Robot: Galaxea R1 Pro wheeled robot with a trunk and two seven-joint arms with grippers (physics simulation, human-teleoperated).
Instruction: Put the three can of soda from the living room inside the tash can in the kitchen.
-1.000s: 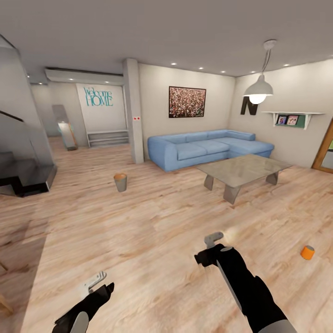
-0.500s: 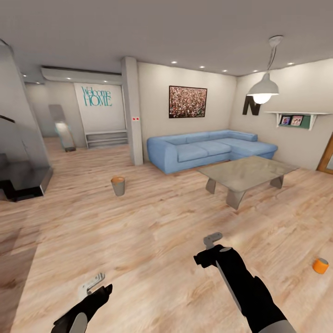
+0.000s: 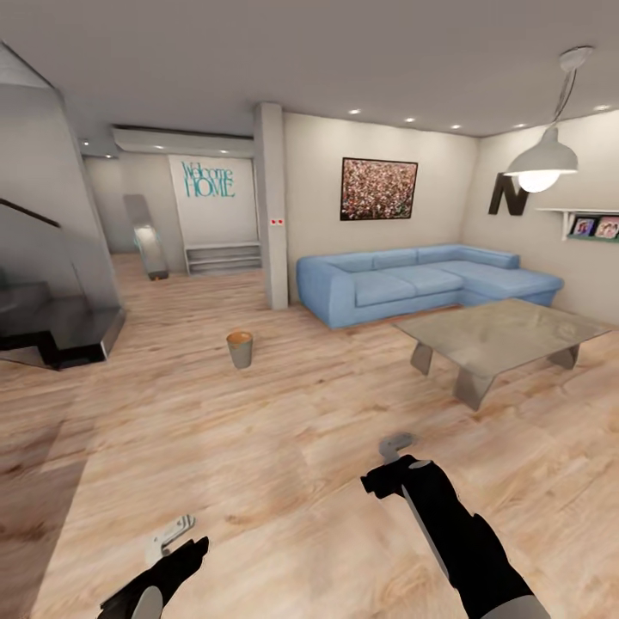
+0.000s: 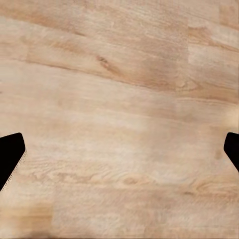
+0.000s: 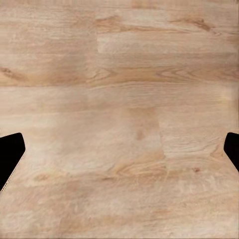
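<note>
The tash can (image 3: 240,349), a small grey bin with a copper rim, stands alone on the light wood floor a few metres ahead, left of centre in the head view. No can of soda is in view. My left gripper (image 3: 172,535) hangs low at the lower left, and my right gripper (image 3: 395,446) is held forward at the lower middle. In the left wrist view the left gripper (image 4: 119,154) is open over bare planks. The right gripper (image 5: 119,154) is likewise open, with only floor between its fingers.
A blue sectional sofa (image 3: 421,279) lines the back wall, with a glass coffee table (image 3: 503,331) in front of it at the right. A square pillar (image 3: 273,206) rises behind the bin. Dark stair steps (image 3: 60,331) sit at the left. Wide wood floor lies ahead.
The camera has swung left, so the whole room shifted right in the picture. The orange can on the floor slid out past the right edge. Both arms keep their pose.
</note>
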